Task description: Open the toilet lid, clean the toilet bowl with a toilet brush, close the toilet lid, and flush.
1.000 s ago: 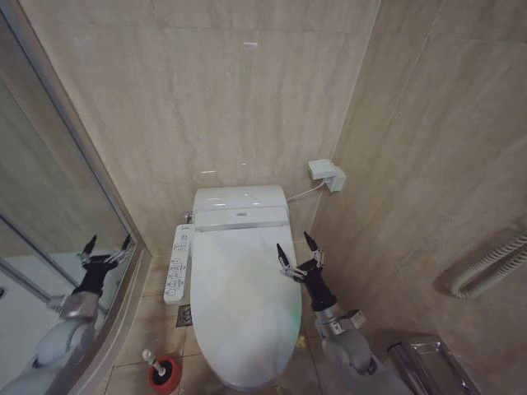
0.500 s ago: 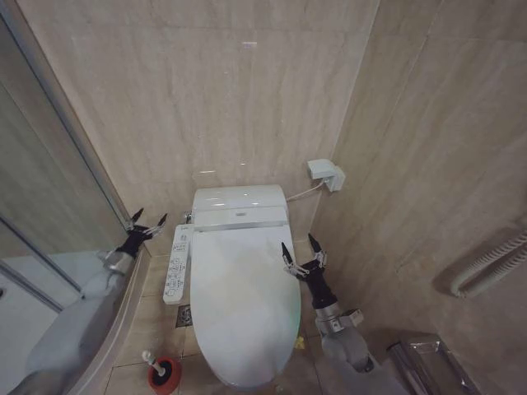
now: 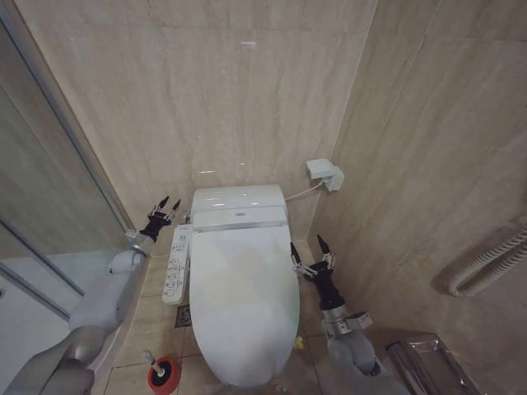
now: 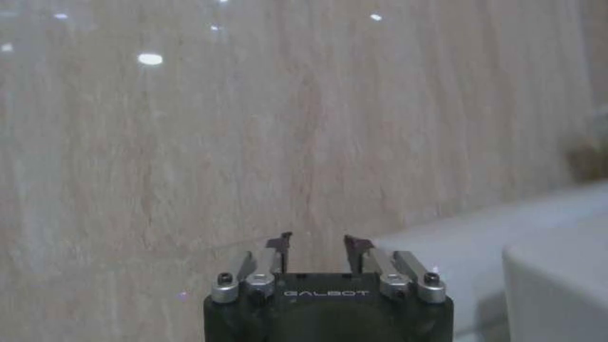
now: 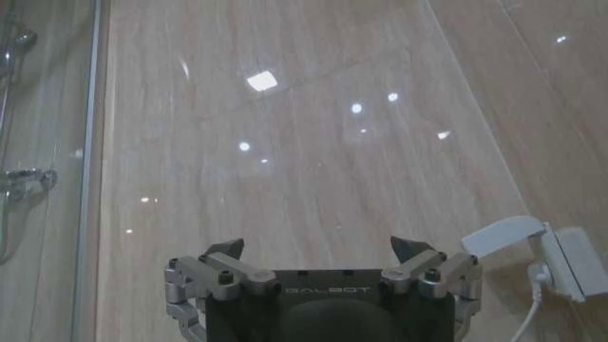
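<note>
The toilet lid (image 3: 243,288) is glossy white and lies shut over the toilet bowl (image 3: 247,383), whose inside is hidden. The narrow button panel (image 3: 175,262) runs along the bowl's left side. On the floor at the lower left, the toilet brush (image 3: 152,360) stands in its red cup (image 3: 165,376). My left gripper (image 3: 168,203) is open and empty, held high beside the tank's left corner, just above the panel's far end. Beside the lid's right edge, my right gripper (image 3: 310,248) points up, open and empty. Each wrist view faces the beige wall past open fingers (image 4: 278,243) (image 5: 231,247).
A glass shower partition (image 3: 58,173) closes off the left. A white wall box (image 3: 325,173) with a cable hangs right of the tank (image 3: 239,200). A grab rail (image 3: 486,267) and a metal bin (image 3: 428,362) are at the right. A floor drain (image 3: 185,315) lies left of the bowl.
My left arm has reached forward and right, from the shower glass to the tank's left corner. My right gripper has slid slightly right and lower beside the lid. The lid has stayed shut.
</note>
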